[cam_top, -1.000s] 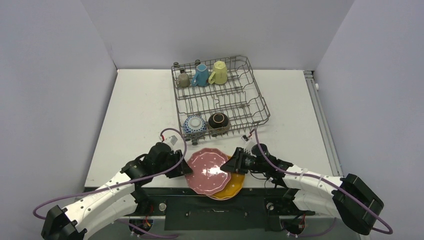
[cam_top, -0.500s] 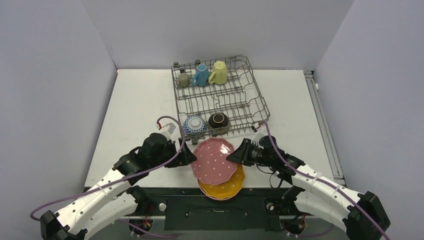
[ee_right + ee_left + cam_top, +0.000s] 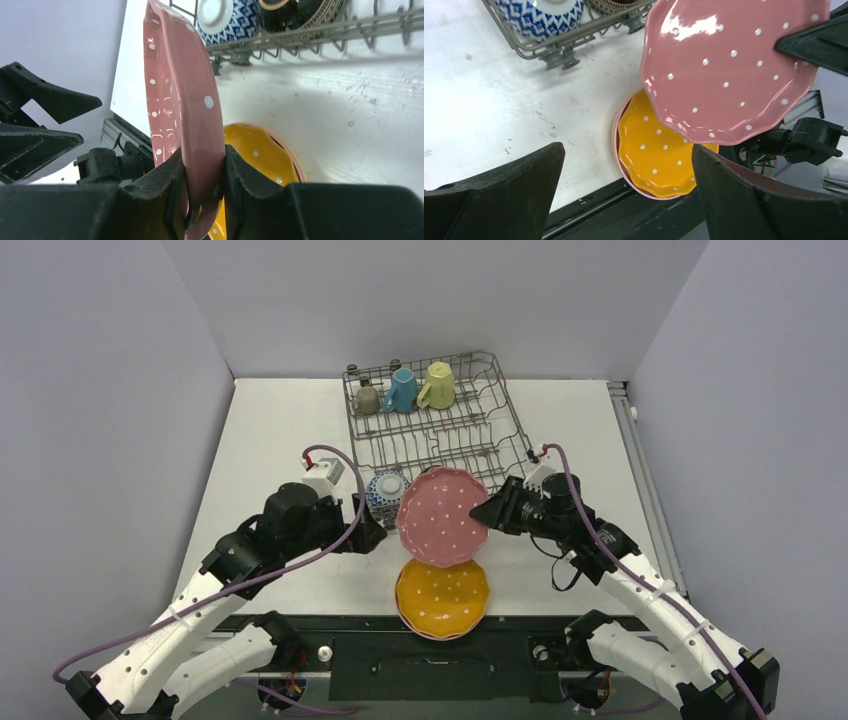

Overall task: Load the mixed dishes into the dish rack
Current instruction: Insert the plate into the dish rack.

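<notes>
Pinching rim of pink scalloped white-dotted plate (image 3: 441, 515) with right gripper (image 3: 204, 165), holding it raised at near edge of grey wire dish rack (image 3: 500, 455). Holding left gripper (image 3: 368, 533) wide open, empty. Likely needing upright tilt, aiming between tines, clearing blue-white patterned bowl (image 3: 386, 490).

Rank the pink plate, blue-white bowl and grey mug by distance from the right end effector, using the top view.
1. Pink plate: gripped by the right end effector.
2. Blue-white bowl: near-left corner of the dish rack.
3. Grey mug: far-left corner.

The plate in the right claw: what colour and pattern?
The plate is pink with white dots; clearest from left wrist.
</notes>
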You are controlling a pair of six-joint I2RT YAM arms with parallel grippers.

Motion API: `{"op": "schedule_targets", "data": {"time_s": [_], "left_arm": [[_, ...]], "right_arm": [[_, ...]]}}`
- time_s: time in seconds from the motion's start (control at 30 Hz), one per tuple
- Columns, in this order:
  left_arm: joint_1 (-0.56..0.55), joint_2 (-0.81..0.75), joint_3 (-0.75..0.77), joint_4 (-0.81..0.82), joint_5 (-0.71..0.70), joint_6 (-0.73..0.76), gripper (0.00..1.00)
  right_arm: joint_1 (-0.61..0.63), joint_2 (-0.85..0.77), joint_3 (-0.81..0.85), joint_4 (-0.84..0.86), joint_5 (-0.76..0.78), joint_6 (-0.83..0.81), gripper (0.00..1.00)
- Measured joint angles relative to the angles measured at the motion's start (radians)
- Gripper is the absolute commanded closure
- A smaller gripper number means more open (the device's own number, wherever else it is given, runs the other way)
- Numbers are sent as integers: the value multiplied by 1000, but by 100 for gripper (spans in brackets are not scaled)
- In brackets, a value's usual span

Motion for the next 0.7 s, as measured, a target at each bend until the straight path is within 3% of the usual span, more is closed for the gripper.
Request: {"op": "schedule_targets", "data": {"time_s": [0.3, 0.7], "left_arm": [[8, 4, 57, -39, -37, 117, 4], [14, -26, 6, 8, -34, 183, 4]], "right_arm": [[-96, 73, 205, -122, 21, -94, 100], [-202, 205, 453, -251, 87, -209, 100]]}}
